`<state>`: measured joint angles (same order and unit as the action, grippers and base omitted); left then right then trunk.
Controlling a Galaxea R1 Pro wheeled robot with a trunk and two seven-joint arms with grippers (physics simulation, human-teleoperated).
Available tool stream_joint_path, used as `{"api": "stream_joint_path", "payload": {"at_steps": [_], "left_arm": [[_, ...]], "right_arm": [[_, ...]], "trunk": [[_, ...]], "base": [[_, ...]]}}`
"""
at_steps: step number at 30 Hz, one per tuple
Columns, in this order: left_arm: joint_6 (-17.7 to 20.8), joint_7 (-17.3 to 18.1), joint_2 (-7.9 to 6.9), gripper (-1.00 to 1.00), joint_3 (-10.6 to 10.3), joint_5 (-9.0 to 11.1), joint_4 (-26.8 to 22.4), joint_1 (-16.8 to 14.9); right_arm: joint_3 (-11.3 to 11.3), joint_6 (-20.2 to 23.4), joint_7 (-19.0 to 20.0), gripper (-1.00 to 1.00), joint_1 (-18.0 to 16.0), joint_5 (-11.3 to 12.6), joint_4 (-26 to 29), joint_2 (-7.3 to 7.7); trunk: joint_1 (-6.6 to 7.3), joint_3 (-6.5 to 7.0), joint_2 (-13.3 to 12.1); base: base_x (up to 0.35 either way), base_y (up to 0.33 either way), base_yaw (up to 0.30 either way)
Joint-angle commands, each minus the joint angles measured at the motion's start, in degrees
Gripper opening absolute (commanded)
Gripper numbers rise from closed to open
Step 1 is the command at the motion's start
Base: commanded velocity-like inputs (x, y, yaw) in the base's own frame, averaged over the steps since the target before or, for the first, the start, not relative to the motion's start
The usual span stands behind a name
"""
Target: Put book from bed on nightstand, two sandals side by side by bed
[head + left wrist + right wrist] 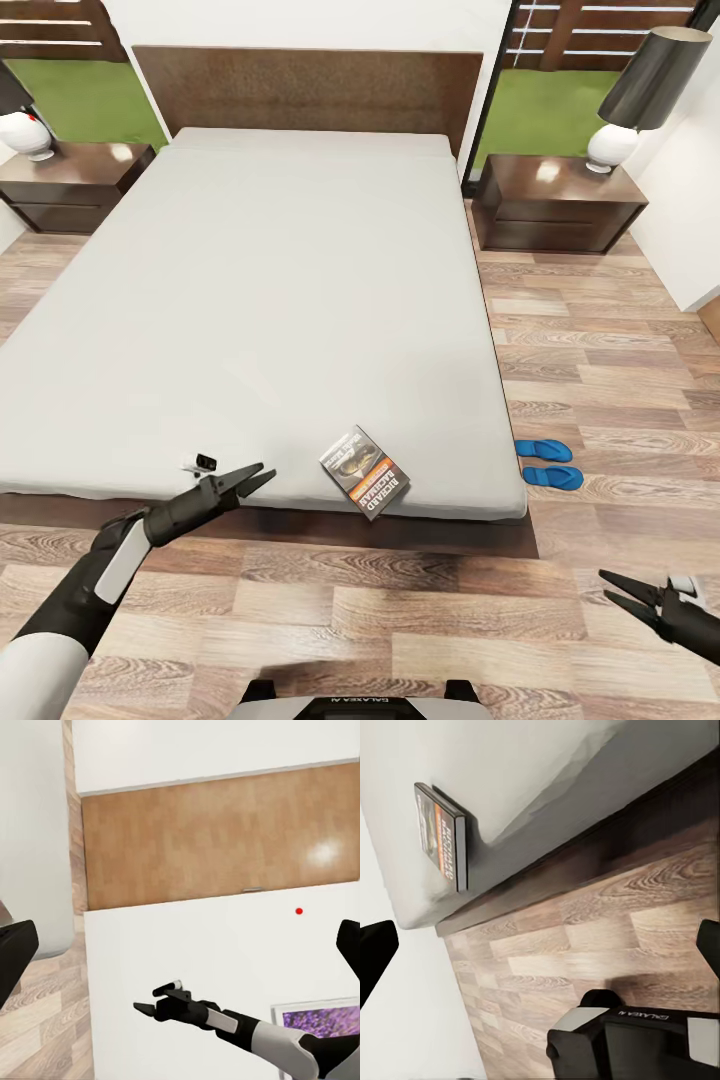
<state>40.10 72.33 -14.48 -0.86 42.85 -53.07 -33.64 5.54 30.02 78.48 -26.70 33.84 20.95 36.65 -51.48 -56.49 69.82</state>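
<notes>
The book lies flat on the grey mattress of the bed, close to its near edge; the right wrist view shows the book side-on at that edge. Two blue sandals lie side by side on the floor by the bed's near right corner. A dark nightstand stands on each side of the headboard, one left and one right. My left gripper hovers open over the bed's near edge, left of the book. My right gripper is open above the floor, nearer than the sandals.
Each nightstand carries a lamp, the left one and the right one. A white wall runs along the right beyond the right nightstand. Wood-plank floor stretches between me and the bed. My base shows in the right wrist view.
</notes>
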Motion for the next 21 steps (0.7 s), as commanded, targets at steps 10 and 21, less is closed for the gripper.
{"api": "stream_joint_path", "payload": {"at_steps": [10, 21], "left_arm": [[0.5, -0.3, -0.02, 1.00, -0.1, 0.3, 2.1, 0.0], [0.4, -0.4, 0.39, 1.00, -0.1, 0.2, 2.6, 0.0]], "right_arm": [[0.0, 0.2, 0.0, 1.00, 0.0, -0.6, -1.4, -0.12], [0.1, 0.2, 0.0, 1.00, 0.0, -0.6, -1.4, -0.10]], "trunk": [[0.00, -0.03, 0.0], [0.00, -0.03, 0.0]], "base": [[0.000, 0.030, 0.000], [0.000, 0.262, 0.000]]}}
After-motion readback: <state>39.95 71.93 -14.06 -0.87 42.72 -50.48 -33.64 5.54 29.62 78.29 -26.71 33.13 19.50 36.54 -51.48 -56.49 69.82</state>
